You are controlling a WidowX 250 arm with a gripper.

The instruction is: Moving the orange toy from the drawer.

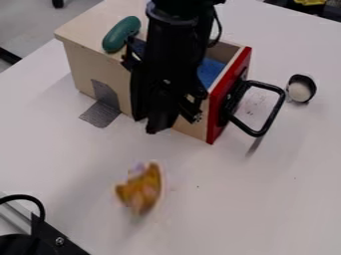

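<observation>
The black gripper (157, 122) is by the wooden box (80, 62); if open, I cannot tell. The orange toy (141, 189) looks curved, but blurred.

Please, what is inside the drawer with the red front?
In the drawer, blue material shows beside the arm; the arm covers part of the inside, so anything behind it cannot be seen.

Black arm (174, 45), end effector (160, 119) angled downward
</observation>
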